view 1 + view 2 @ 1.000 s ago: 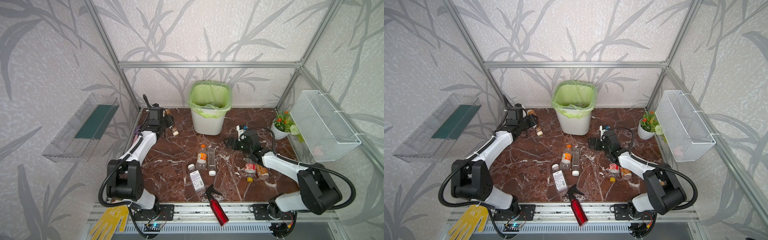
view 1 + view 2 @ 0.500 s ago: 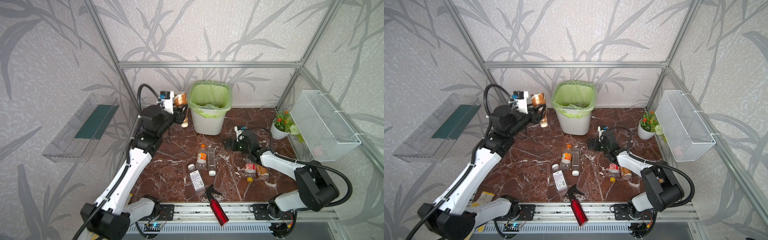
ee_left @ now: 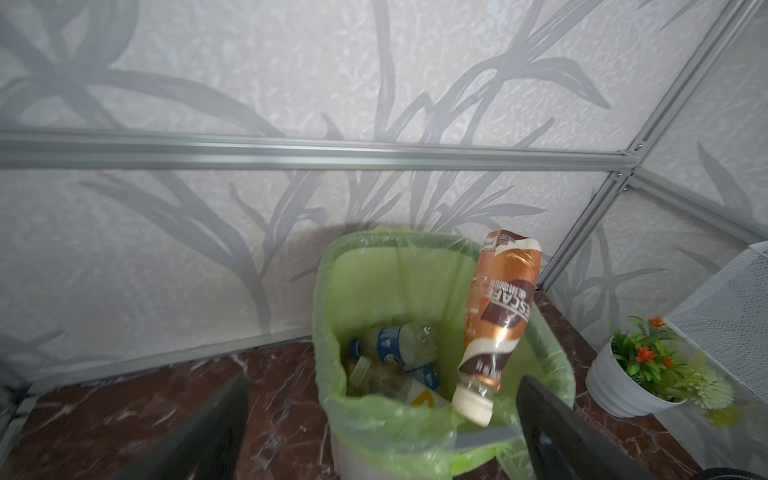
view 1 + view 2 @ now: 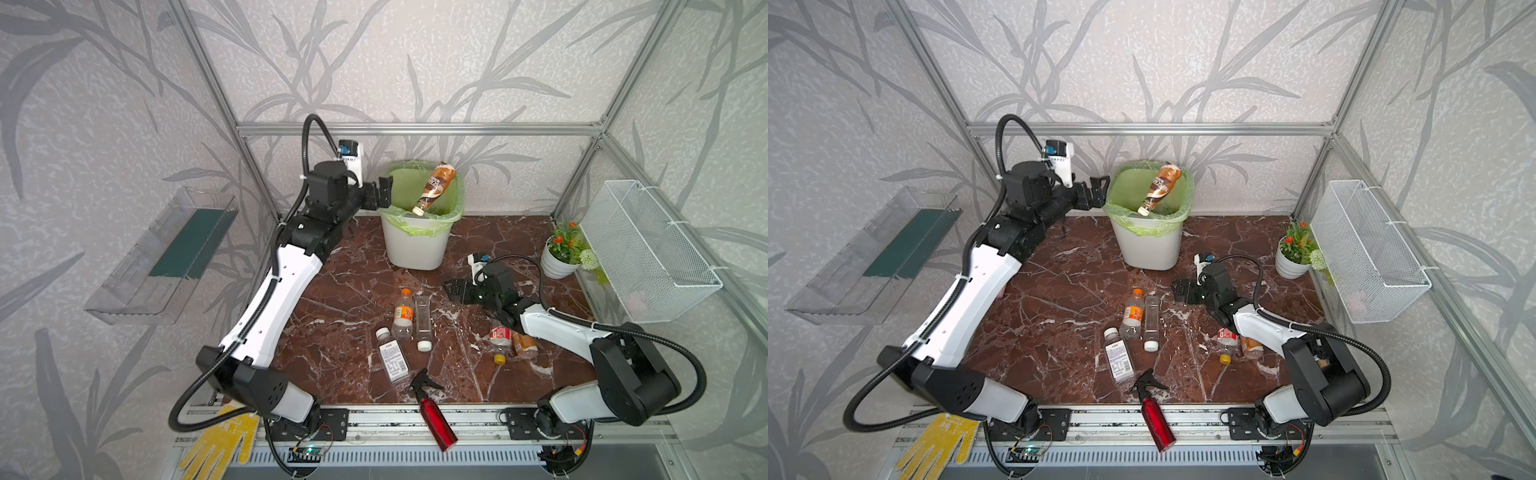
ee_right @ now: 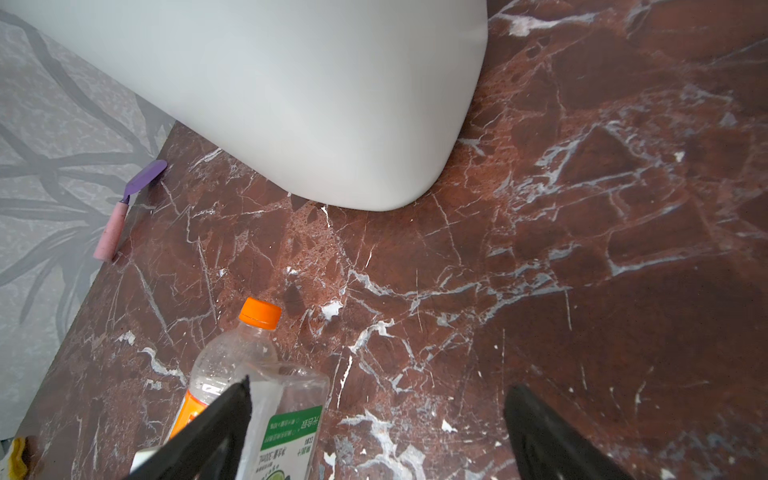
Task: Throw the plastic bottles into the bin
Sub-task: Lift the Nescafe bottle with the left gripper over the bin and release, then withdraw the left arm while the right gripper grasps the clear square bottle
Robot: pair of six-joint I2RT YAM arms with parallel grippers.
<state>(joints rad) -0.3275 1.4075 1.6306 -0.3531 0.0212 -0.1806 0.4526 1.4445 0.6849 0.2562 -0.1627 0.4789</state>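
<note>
Bin [image 4: 415, 245] first: white and green-bagged, it stands at the back of the marble table [image 4: 353, 299]. Only my left wrist view looks into it, showing blue-labelled bottles [image 3: 399, 345] lying at the bottom; both top views catch little more than the liner and the coffee bottle. My left arm stretches long and raised toward it, with the left gripper [image 4: 380, 193] level with the rim and just beside it, jaws spread wide and holding nothing. The coffee bottle [image 4: 434, 187] is clear of them, tilted cap-down in the bin's mouth. My right arm lies low with its elbow bent, and the right gripper [image 4: 455, 289] is near the tabletop in front of the bin, jaws spread and empty. Only the right wrist view shows the green label on the square bottle [image 5: 286, 424], partly hidden by one finger, beside the orange-capped bottle [image 5: 237, 353]. A white-labelled bottle [image 4: 392, 359] and a red-labelled bottle [image 4: 498, 338] lie on the table.
</note>
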